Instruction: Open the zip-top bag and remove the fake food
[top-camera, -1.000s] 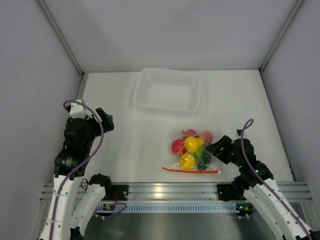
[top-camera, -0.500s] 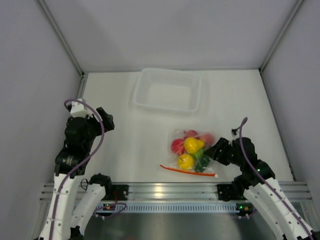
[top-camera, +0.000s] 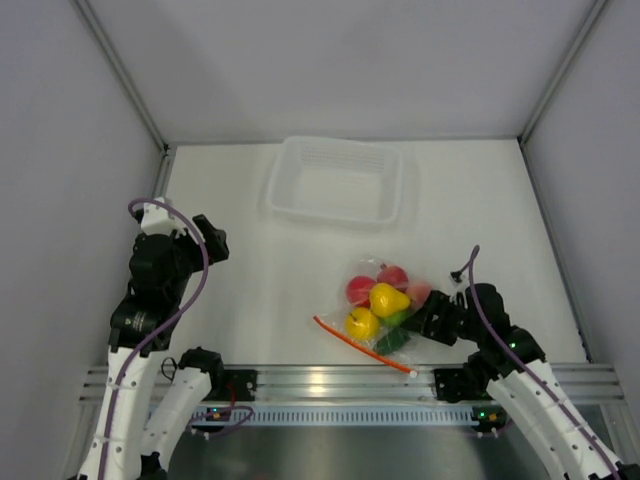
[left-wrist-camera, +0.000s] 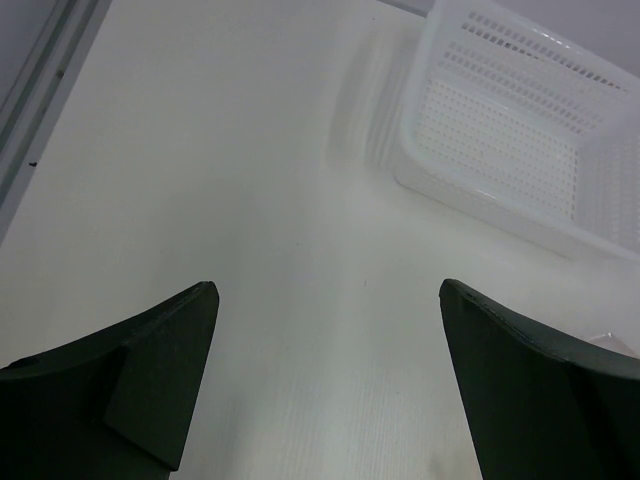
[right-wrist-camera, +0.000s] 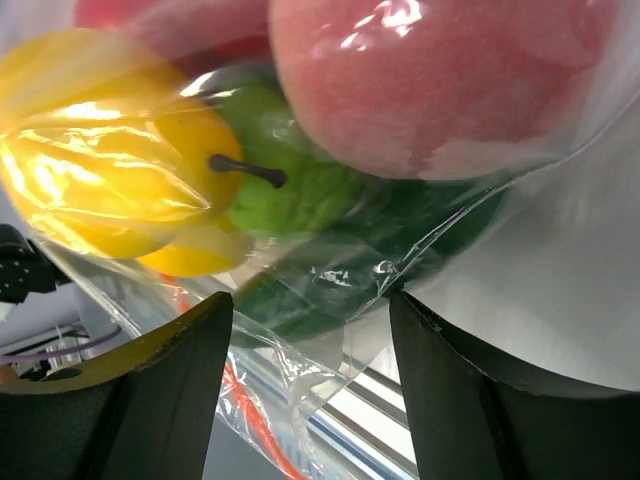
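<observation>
The zip-top bag (top-camera: 372, 272) is lying near the table's (top-camera: 250, 300) front right, fake food (top-camera: 388, 298) bulging inside. Only the right wrist is showing a stemmed yellow fruit (right-wrist-camera: 290, 180), film sagging between the right gripper's (right-wrist-camera: 310, 300) parted jaws. The zip strip (top-camera: 362, 345), level a second ago, is now slanting. The left gripper (left-wrist-camera: 327, 290) is hovering wide, empty.

The right end effector (top-camera: 421, 320) has pushed in, swinging the zip-top bag (top-camera: 384, 302) askew.

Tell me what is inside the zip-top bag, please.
Through the clear zip-top bag show two red fruits, two yellow fruits, a pink fruit, a light-green fruit and a dark green cucumber. Whatever lies beneath this pile is covered and cannot be seen.
</observation>
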